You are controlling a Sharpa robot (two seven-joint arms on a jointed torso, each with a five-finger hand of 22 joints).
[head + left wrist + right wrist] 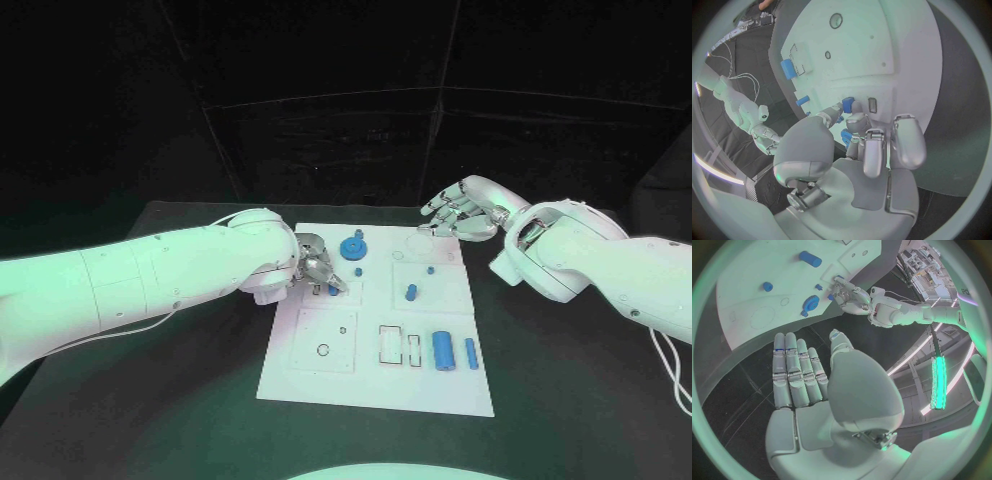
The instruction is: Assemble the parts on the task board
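The white task board (pixel 325 375) lies in the middle of the black table. My left hand (pixel 315 268) hovers over the board's back left area, and its fingertips pinch a small blue part (pixel 333 289); the same part (pixel 847 104) sits between thumb and finger in the left wrist view, above the board. A round blue part (pixel 355 247) stands just behind that hand. My right hand (pixel 464 210) hovers over the board's back right corner, fingers close together and slightly curled, holding nothing; its palm (pixel 801 375) lies flat in the right wrist view.
A short blue peg (pixel 410 293) stands mid-board. A thick blue cylinder (pixel 444 351) and a thin one (pixel 470 352) lie at the front right, beside rectangular slots (pixel 392 343). A round hole (pixel 322 349) is at the front left. Black table surrounds the board.
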